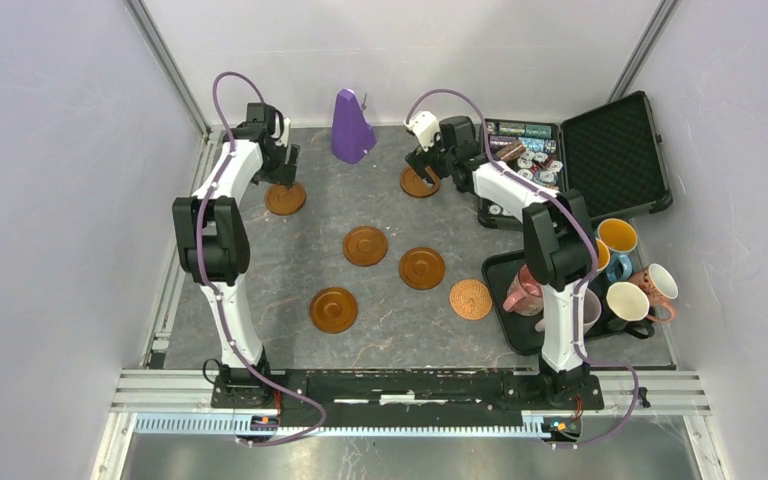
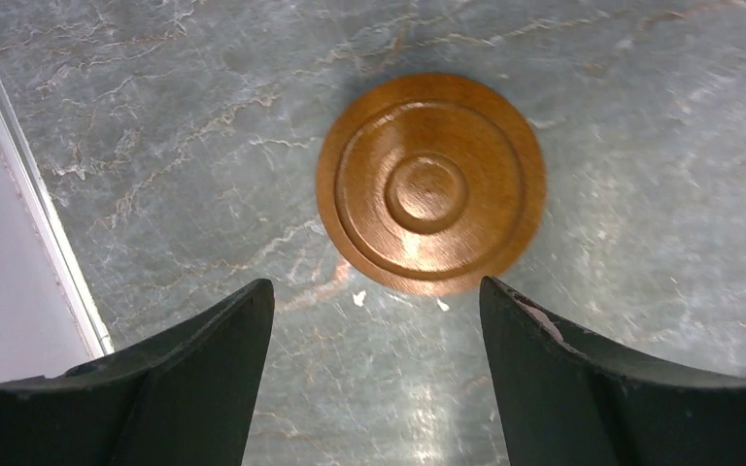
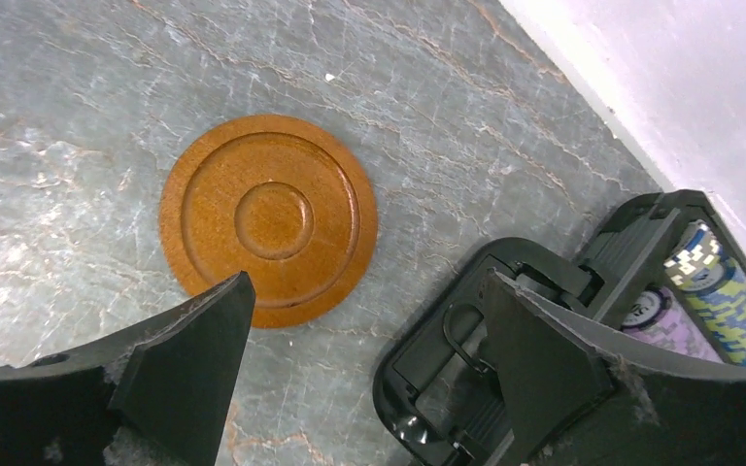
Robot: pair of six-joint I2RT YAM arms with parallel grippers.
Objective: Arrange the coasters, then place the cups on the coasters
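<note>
Several brown coasters lie flat on the grey table: one at the back left (image 1: 285, 198) (image 2: 431, 183), one at the back centre (image 1: 419, 182) (image 3: 269, 219), three in the middle (image 1: 365, 245) (image 1: 422, 268) (image 1: 333, 310), plus a lighter patterned coaster (image 1: 471, 299). Above the back-left coaster hovers my left gripper (image 1: 282, 178) (image 2: 377, 296), open and empty. My right gripper (image 1: 424, 165) (image 3: 369, 286) is also open with nothing in it, just beside the back-centre coaster. The cups (image 1: 617, 236) (image 1: 627, 301) (image 1: 523, 292) are grouped on a black tray (image 1: 495, 275) at the right.
A purple cone-shaped object (image 1: 351, 127) stands at the back centre. An open black case (image 1: 615, 150) (image 3: 466, 340) with poker chips (image 1: 532, 160) (image 3: 714, 282) lies at the back right, close to the right gripper. White walls enclose the table.
</note>
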